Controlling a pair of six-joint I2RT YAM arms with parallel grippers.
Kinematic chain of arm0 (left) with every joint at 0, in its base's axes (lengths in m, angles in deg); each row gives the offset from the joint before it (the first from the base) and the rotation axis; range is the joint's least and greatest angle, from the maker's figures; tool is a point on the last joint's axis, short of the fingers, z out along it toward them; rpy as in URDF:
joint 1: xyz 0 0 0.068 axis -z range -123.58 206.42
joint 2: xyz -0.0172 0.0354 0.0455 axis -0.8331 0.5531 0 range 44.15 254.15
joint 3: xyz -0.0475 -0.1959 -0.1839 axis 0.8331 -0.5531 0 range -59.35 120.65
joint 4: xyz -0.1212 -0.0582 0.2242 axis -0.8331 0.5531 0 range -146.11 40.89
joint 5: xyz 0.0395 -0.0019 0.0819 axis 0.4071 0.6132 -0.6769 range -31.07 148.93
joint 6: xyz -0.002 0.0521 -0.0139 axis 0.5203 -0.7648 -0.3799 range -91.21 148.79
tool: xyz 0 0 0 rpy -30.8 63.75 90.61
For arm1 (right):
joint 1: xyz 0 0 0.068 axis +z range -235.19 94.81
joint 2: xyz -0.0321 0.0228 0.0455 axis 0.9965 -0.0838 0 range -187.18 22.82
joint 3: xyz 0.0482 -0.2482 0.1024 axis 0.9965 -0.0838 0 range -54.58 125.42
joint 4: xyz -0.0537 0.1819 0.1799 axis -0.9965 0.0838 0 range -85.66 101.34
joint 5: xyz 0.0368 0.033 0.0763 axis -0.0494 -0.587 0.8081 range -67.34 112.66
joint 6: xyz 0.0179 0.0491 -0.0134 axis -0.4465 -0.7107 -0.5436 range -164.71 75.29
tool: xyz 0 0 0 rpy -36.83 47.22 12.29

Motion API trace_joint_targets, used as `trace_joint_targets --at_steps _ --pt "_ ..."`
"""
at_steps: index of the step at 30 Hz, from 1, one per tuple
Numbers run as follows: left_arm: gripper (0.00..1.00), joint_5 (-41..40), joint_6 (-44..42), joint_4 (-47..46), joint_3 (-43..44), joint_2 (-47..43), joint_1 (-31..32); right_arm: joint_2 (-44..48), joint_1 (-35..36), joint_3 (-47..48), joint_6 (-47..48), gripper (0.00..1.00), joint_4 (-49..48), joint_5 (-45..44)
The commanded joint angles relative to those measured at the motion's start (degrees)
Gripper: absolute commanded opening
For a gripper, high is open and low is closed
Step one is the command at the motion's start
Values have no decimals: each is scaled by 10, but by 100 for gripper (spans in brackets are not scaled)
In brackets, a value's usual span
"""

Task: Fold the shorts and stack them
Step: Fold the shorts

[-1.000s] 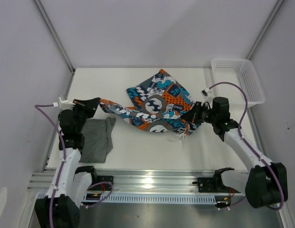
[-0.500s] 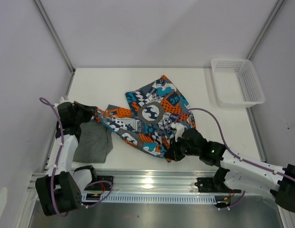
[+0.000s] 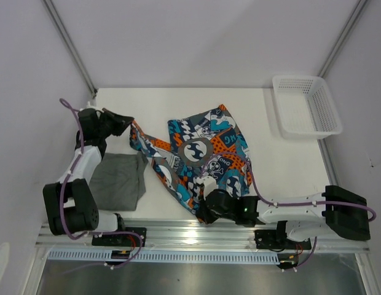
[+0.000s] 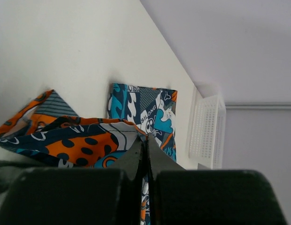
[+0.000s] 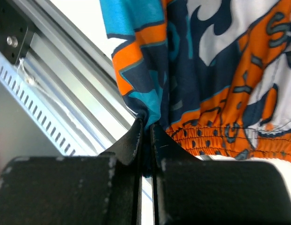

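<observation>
At the tips, our left fingers (image 4: 141, 151) are clamped on an edge of the patterned shorts (image 3: 200, 153) toward the far left of the bench (image 3: 289, 166). Our right fingers (image 5: 138, 137) pinch it by the elastic band at the near edge. We judge it best to draw both grips apart evenly, laying it flat, clear of the grey shorts (image 3: 120, 181).

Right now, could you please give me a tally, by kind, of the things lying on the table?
Shorts: 2 (patterned shorts, dark grey shorts)
Baskets: 1 (white mesh basket)
Total: 3
</observation>
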Motion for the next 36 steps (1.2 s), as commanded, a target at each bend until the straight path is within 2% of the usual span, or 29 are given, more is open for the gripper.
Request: trace_joint_targets --at_steps 1,4,8,11,18,26,36 --pt "0 -1 8 -124 106 37 28 -29 39 25 -32 0 11 -52" --pt "0 -12 12 -133 147 72 61 -16 48 32 -49 0 11 -93" --pt "0 -35 7 -112 211 116 93 56 47 32 -57 0 40 -151" --pt "0 -51 12 -109 256 149 116 146 47 33 -80 0 103 -206" --pt "0 -83 38 -158 361 233 179 220 -10 20 -208 0 249 -284" --pt "0 -101 80 -278 438 345 251 214 -69 -3 -309 0 324 -341" --pt "0 -140 61 -280 597 476 321 207 -109 -27 -386 0 374 -365"
